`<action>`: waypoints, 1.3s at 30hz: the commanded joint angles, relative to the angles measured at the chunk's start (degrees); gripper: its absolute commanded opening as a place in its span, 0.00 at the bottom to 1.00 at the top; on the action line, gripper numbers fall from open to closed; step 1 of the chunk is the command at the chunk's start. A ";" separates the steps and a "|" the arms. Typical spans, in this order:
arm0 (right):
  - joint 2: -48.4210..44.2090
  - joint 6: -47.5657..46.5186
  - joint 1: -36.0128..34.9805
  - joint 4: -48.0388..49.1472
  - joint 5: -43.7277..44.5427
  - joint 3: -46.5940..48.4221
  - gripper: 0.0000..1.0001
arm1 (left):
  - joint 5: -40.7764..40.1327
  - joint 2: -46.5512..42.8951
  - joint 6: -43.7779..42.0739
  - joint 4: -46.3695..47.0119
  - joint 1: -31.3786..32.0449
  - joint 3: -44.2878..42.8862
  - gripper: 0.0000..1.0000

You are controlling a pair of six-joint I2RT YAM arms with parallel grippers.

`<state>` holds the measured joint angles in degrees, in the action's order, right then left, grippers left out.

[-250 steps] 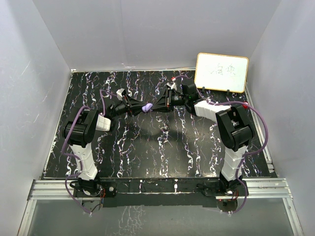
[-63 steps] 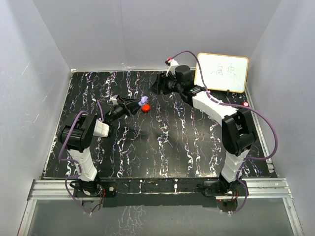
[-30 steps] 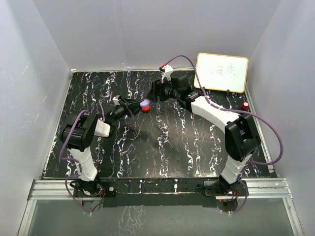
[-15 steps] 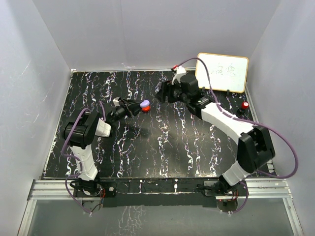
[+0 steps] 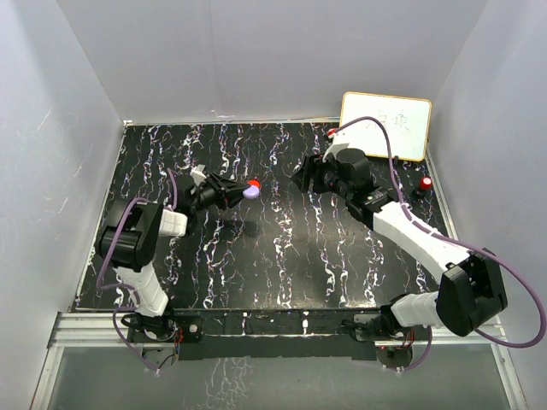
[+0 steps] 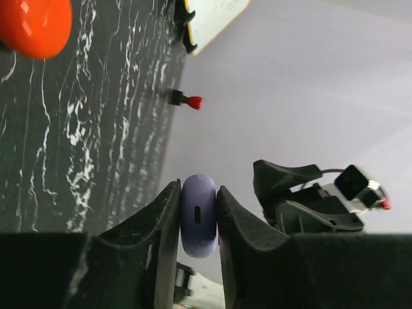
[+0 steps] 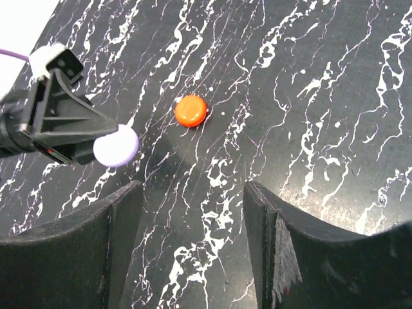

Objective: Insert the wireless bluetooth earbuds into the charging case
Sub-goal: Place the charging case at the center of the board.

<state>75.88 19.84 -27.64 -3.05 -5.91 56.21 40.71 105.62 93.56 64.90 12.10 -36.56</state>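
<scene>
My left gripper (image 5: 242, 193) is shut on a purple round charging case (image 5: 249, 193), held on edge a little above the table; the case (image 6: 198, 219) is pinched between both pads. A red round case (image 5: 254, 183) lies flat on the black marbled table just beyond it, also seen as an orange-red disc (image 7: 190, 111). My right gripper (image 5: 301, 177) hovers to the right of both cases, open and empty (image 7: 190, 193). It looks down at the purple case (image 7: 116, 145). A tiny red-tipped piece (image 5: 426, 183) sits by the right edge; I cannot tell whether it is an earbud.
A white board (image 5: 385, 126) stands at the back right corner, and the red-tipped piece (image 6: 194, 102) lies near it. Grey walls close in the table (image 5: 282, 256) on three sides. Both arm bases stand at the near edge.
My right arm has pulled back to the right and nearer, away from the left gripper, with its jaws opening. The left gripper still holds the purple case in about the same place.
</scene>
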 commanded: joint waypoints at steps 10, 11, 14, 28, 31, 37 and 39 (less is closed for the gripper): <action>-4.60 2.80 1.31 2.44 3.71 -6.62 0.65 | -4.59 -6.06 -24.65 -22.11 2.20 -6.73 0.00; -4.85 3.63 2.07 2.31 3.75 -7.31 0.66 | -5.27 -5.50 -25.16 -21.92 2.92 -6.94 0.00; -5.47 5.20 5.65 2.46 1.34 -9.27 0.66 | -7.47 -3.61 -26.88 -22.19 5.39 -8.11 0.00; -8.63 4.95 8.98 3.14 -2.29 -12.43 0.66 | -16.14 4.51 -25.56 -18.63 11.10 -11.85 0.00; -8.57 5.02 9.17 3.38 -2.80 -12.65 0.66 | -16.97 5.98 -25.40 -18.84 11.58 -12.92 0.00; -8.60 5.13 9.48 3.58 -3.38 -12.78 0.66 | -17.56 7.71 -25.38 -18.85 11.81 -13.72 0.04; -8.60 5.13 9.54 3.66 -3.55 -12.94 0.66 | -17.84 7.78 -25.70 -19.33 11.81 -13.72 0.09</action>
<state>68.62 24.60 -18.57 -2.76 -8.82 43.79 24.01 113.32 68.20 44.56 23.66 -48.47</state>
